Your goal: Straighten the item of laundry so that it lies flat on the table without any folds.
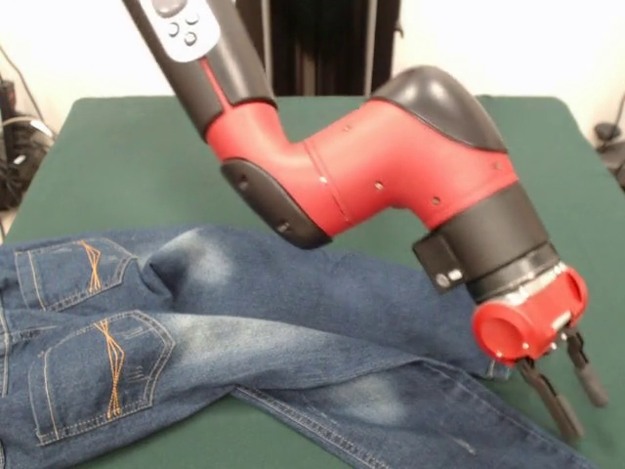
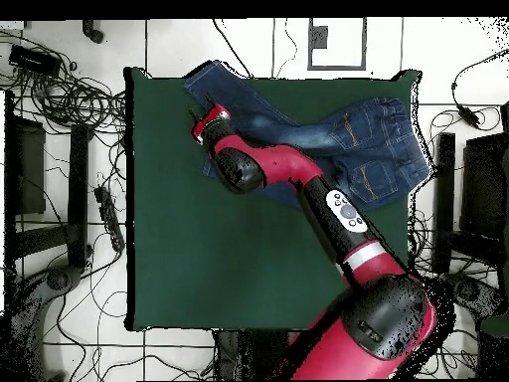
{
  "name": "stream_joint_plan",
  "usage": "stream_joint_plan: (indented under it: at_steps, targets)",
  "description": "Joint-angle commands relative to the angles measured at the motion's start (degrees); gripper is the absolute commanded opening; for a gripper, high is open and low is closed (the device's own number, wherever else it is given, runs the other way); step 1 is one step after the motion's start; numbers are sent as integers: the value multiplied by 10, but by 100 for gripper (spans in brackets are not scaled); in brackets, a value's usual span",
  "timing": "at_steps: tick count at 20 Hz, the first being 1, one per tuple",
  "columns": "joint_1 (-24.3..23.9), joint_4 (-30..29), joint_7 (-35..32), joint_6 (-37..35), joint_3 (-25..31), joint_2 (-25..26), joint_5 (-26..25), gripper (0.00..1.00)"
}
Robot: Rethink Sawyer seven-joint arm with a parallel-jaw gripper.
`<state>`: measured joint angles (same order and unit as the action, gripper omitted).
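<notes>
In the front view the jeans point(image 1: 244, 332) lie across the lower half of the frame on the dark green counter point(image 1: 127, 156), the waist and the two orange-stitched back pockets at the lower left, the legs running toward the lower right, where one leg crosses over the other. The denim looks thick and soft, with pale faded patches and light seam stitching. The hand point(image 1: 571, 391) hangs at the lower right, its two thin black fingers apart with nothing between them, just at the edge of a leg. I judge the risk is that it pinches both crossed layers together, so a pull would drag the whole garment and not open the fold. In the overhead view the jeans point(image 2: 368, 134) sit along the upper edge of the counter point(image 2: 199, 249), partly beyond its upper right corner, so a pull that way could slide them off the felt-like cloth.
</notes>
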<state>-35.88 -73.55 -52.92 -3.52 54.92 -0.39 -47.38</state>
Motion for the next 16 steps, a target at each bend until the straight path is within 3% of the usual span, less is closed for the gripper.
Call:
stream_joint_plan:
  at_steps: [1, 3, 9, 16]
  targets:
    - [68, 106, -139, 7, -137, 12, 18, 100]
    - [98, 122, -171, 13, -186, -1, 33, 100]
    - [128, 136, -173, 22, -245, -8, 85, 100]
    - [124, 120, -137, 44, -248, -11, 116, 100]
